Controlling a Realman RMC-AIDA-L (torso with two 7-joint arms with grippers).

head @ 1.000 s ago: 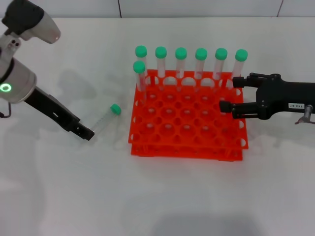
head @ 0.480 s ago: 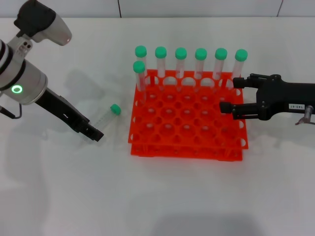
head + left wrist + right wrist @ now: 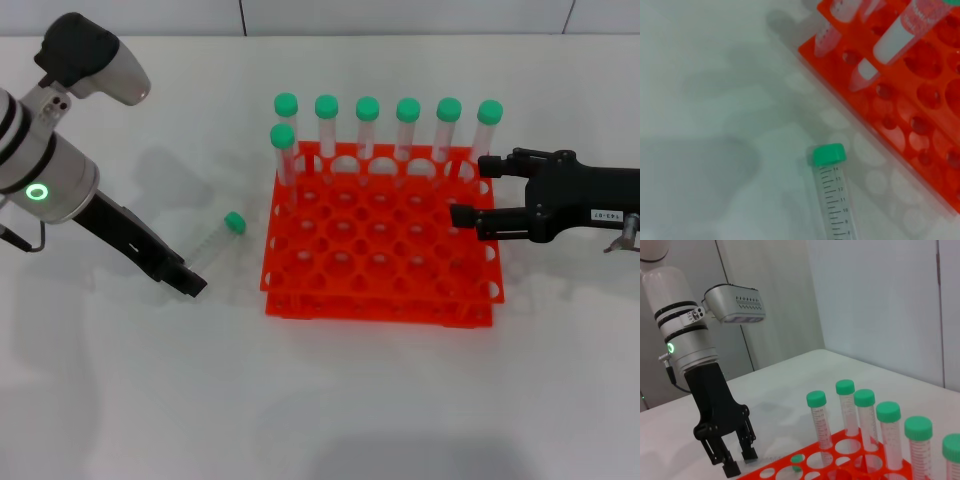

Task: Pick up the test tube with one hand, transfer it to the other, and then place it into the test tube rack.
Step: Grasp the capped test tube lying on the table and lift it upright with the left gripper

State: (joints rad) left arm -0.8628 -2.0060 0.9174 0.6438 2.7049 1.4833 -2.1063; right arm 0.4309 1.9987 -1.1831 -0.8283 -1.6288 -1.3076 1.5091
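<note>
The test tube (image 3: 218,238), clear with a green cap, lies on the white table left of the test tube rack (image 3: 380,306), cap toward the rack. In the left wrist view the test tube (image 3: 833,205) lies close below the camera, beside the rack (image 3: 927,131). My left gripper (image 3: 192,284), on the arm with the green light, hangs just short of the tube's bottom end. The right wrist view shows this left gripper (image 3: 740,462) open and empty. My right gripper (image 3: 474,189), labelled, hovers open over the rack's right edge, holding nothing.
Several green-capped tubes (image 3: 367,125) stand in the rack's back row, and one more (image 3: 283,150) stands in the second row at the left. Bare white table lies in front of the rack and around the lying tube.
My left arm has swung right, bringing its gripper closer to the lying tube. The right gripper has shifted very slightly to the right. The tube has not moved.
</note>
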